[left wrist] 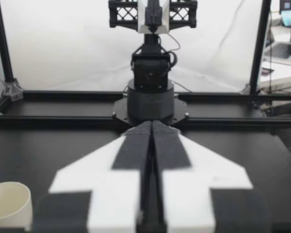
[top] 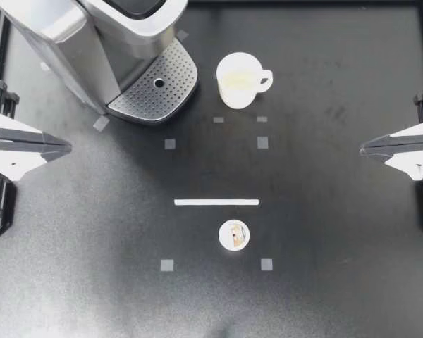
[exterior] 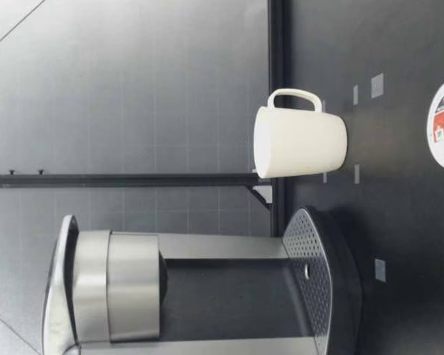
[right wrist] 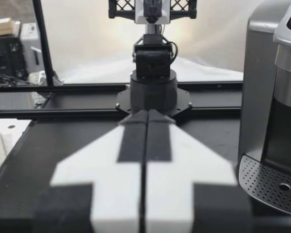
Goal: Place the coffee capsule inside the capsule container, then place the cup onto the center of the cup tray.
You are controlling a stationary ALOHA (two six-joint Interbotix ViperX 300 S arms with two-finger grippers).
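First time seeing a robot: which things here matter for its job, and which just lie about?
For the job: coffee capsule, cup, cup tray, coffee machine.
Just there: white strip, tape squares.

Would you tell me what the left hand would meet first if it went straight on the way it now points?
Likely the right hand, opposite. The left hand points across the table, passing beside the tray and cup without touching, though height is hard to judge.
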